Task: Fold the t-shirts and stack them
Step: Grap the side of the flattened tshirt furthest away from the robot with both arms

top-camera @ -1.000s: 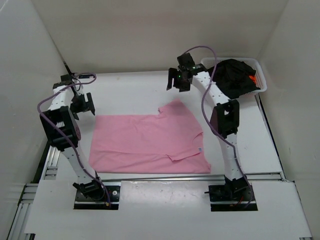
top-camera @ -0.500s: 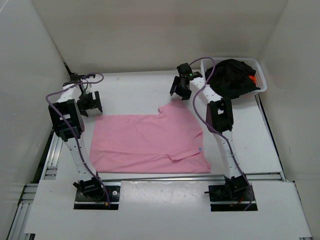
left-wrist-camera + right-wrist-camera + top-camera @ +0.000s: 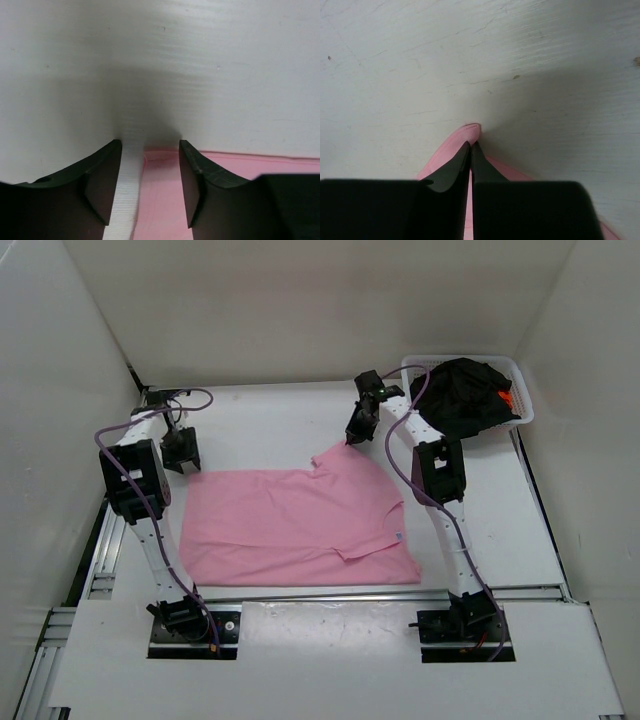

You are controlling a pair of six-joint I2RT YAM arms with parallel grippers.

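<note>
The light pink soft cloth t-shirt (image 3: 290, 525) looks limp and light, so grip it at the corners. The right hand (image 3: 470, 145) pinches one corner; the left hand (image 3: 150, 147) gapes half-wide astride another.

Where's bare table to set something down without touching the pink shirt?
Bare table lies beyond the pink t-shirt, between the left hand and right hand, and right of the right arm, nearer than the basket. Crowded: the shirt's far corners and the basket.

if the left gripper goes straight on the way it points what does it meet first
The left gripper would most likely meet the corner of the pink t-shirt lying on the table; depth is unclear.
</note>
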